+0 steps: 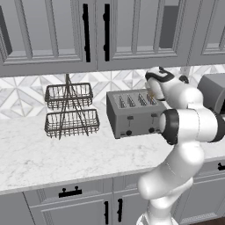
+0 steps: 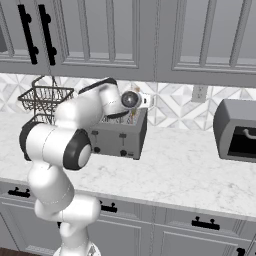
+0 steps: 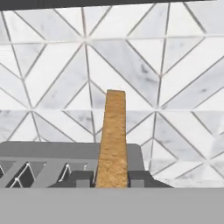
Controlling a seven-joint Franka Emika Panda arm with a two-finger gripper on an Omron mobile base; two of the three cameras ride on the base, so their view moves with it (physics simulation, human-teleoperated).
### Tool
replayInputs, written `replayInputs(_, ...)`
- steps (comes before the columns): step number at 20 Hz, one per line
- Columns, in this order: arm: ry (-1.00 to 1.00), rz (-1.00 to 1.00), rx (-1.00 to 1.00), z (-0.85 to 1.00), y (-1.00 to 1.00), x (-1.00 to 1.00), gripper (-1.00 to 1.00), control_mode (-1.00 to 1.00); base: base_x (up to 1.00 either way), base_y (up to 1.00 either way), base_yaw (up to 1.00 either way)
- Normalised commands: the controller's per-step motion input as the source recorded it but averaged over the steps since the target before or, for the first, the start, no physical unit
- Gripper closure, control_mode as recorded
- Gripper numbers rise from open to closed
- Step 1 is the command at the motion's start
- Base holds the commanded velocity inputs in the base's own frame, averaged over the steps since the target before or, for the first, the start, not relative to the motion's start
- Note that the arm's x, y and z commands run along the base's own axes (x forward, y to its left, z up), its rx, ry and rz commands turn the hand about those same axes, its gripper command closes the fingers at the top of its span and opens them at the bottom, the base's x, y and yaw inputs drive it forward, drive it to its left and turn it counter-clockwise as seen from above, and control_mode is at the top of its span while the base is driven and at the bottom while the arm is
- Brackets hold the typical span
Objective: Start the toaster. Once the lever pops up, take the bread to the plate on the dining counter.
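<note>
Now the pincer (image 3: 112, 183) grips the bread (image 3: 112, 140), closed on it above the toaster (image 1: 134, 113) near the surface's (image 1: 52, 154) back edge; next, carrying it to the plate.

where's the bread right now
In the hand view the bread stands edge-on between the gripper fingertips, above the toaster's slots, tiled wall behind.

Grey panelled wall cabinets (image 1: 52, 30), geometric marble tile backsplash (image 3: 131, 57), white marble worktop (image 1: 52, 154), grey drawer fronts (image 2: 200, 225)
</note>
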Motion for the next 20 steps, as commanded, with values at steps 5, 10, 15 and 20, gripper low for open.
replayInputs(5, -0.07, 0.08, -0.21, 0.1, 0.0, -0.14, 1.0, -1.0, 0.0, 0.0, 0.0)
replayInputs(10, 0.0, 0.08, -0.52, 0.0, 0.68, -0.01, 1.0, -1.0, 0.0, 0.0, 0.0)
replayInputs(15, 0.0, 0.12, -0.5, 0.08, 0.74, -0.22, 1.0, -1.0, 0.0, 0.0, 0.0)
replayInputs(20, 0.0, 0.2, -0.42, 0.25, 0.3, -0.71, 1.0, -1.0, 0.0, 0.0, 0.0)
